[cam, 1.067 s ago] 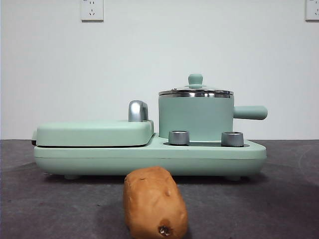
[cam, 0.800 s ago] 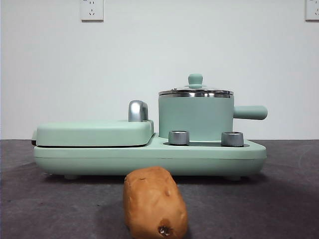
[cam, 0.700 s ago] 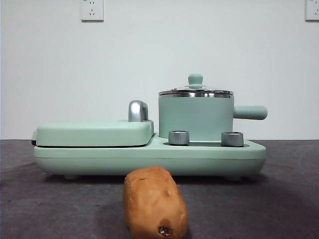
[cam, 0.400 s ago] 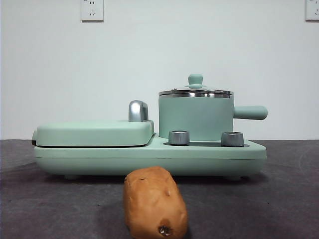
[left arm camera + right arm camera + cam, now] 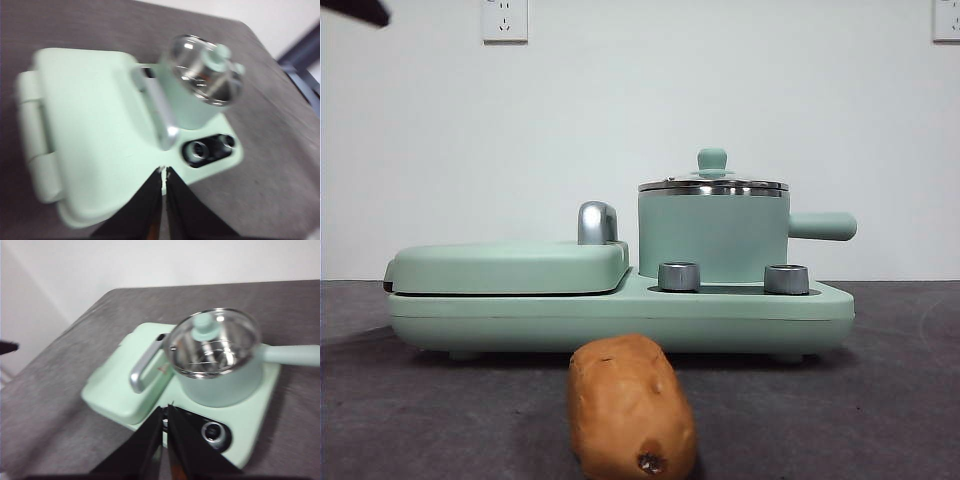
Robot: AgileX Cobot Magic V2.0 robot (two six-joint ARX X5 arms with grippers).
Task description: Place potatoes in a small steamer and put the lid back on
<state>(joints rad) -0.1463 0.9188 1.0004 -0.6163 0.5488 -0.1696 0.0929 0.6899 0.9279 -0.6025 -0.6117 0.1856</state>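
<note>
The orange-brown potato (image 5: 632, 405) lies on the dark table in front of the appliance, its dark spot towards the front camera. The small steamer (image 5: 713, 240) stands on the right half of the mint-green base, handle pointing right. The glass lid (image 5: 712, 184) with its green knob sits on it. My left gripper (image 5: 164, 171) hovers shut and holding nothing, high over the steamer's (image 5: 192, 107) flat grill neighbour. My right gripper (image 5: 165, 412) is also shut and bare, high above the base in front of the steamer (image 5: 220, 377) and lid (image 5: 215, 337). Both wrist views show a sliver of the potato.
A flat hinged grill plate (image 5: 510, 268) with a chrome handle (image 5: 596, 222) fills the left half of the base (image 5: 620, 318). Two steel knobs (image 5: 679, 276) sit in front of the steamer. A black arm tip (image 5: 355, 10) shows in the top left corner.
A black arm tip has come into the top left corner of the front view. The potato, steamer and lid have not moved.
</note>
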